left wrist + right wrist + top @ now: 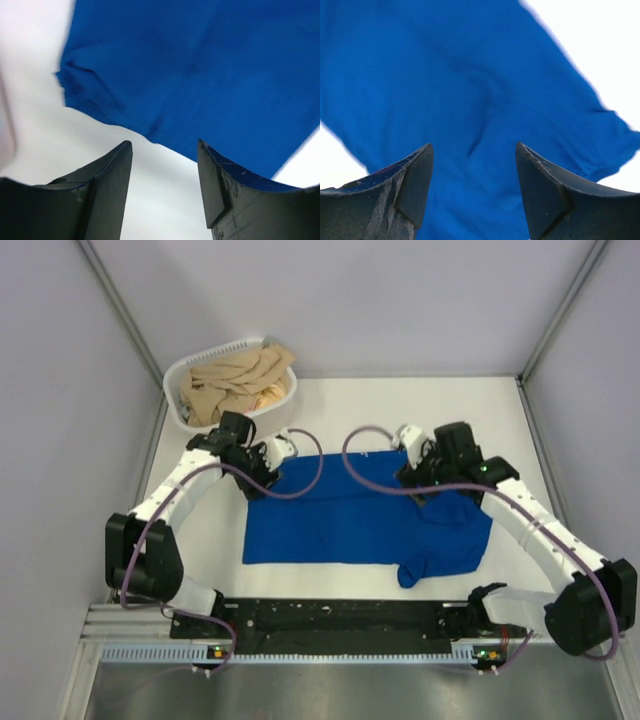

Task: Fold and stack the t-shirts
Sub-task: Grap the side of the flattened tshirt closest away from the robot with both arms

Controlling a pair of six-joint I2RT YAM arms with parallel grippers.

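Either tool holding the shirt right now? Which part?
Nothing is held. The left tool and right tool both show open jaws with nothing between them; the blue t-shirt lies free.

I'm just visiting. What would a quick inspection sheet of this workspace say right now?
Surface: white table, flat.
Job's things: blue t-shirt spread out, one sleeve bunched at the near right.
Clutter: white basket at the far left, holding tan clothes.
Tools: left tool and right tool both open, holding nothing, at the shirt's far edge.
Cables: purple cables loop over the shirt.
Surroundings: grey walls.
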